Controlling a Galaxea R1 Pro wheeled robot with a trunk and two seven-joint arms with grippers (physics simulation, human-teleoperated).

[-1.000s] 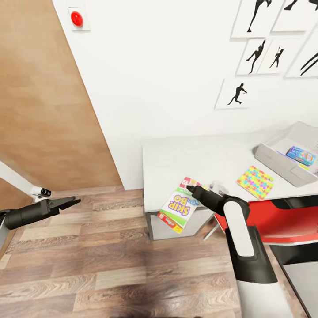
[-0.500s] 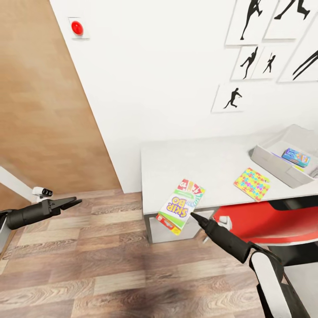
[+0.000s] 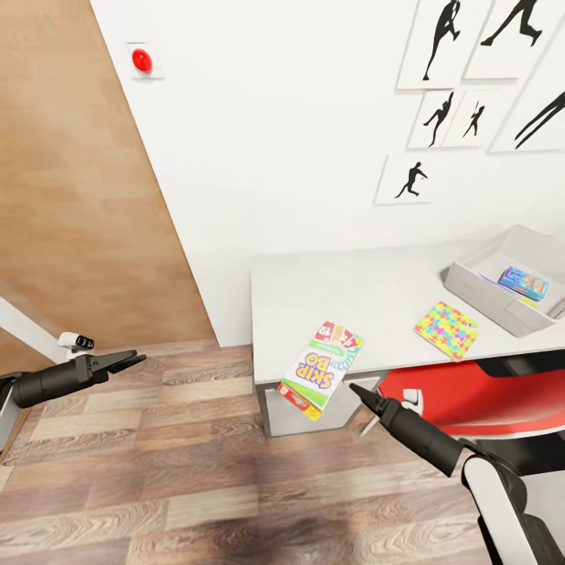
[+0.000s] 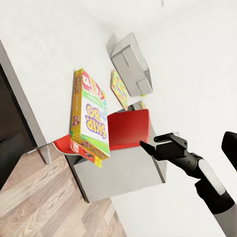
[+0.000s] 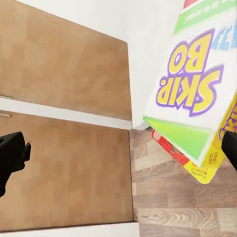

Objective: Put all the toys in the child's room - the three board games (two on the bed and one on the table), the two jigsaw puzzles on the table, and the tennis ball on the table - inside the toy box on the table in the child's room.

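A green, white and red Skip-Bo board game [image 3: 322,367] lies on the pale grey table [image 3: 353,286], its near end hanging over the front edge. My right gripper [image 3: 357,390] hovers just off that overhanging end, below the table top, open and empty. In the right wrist view its fingers [image 5: 11,155] stand wide apart with the game [image 5: 195,98] close ahead. A jigsaw puzzle [image 3: 447,329] lies further right. The toy box [image 3: 479,292] holds a blue board game [image 3: 523,282]. My left gripper [image 3: 125,361] hangs open over the floor, far left.
A red chair [image 3: 471,396] is tucked under the table beside my right arm. A wooden door [image 3: 78,196] fills the left wall, and a red button [image 3: 142,60] sits high on the white wall. Wood plank floor [image 3: 196,471] spreads out in front.
My right arm has pulled back from above the Skip-Bo game and dropped below the table edge. The game stays where it lay. The left arm has not moved.
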